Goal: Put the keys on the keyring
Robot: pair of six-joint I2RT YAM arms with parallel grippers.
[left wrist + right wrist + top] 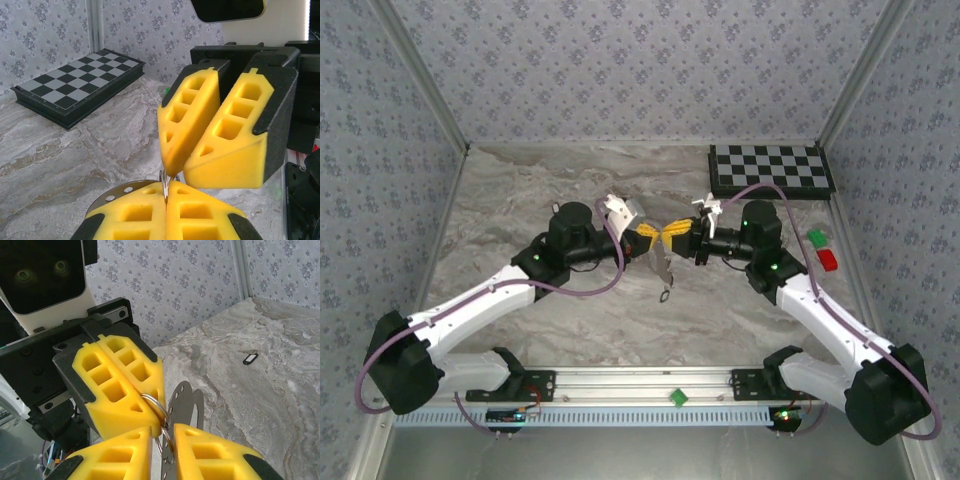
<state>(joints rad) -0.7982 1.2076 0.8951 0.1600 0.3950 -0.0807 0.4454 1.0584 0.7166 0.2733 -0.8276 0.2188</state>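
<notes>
keyring (163,178) upright, edge-on, seemingly pinched by left gripper (166,192)

Your left gripper (648,241) and right gripper (675,235) meet tip to tip above the surface (570,180); 2 metal tags hang beneath.

Light is bright, even and diffuse, falling from above; the arms cast only faint, soft-edged shadows on the marble table (570,320). The top view is slightly grainy. In the wrist views the nearest yellow fingers (200,215) look soft, the keyring (158,408) glints, and the wall (285,25) washes out pale
</notes>
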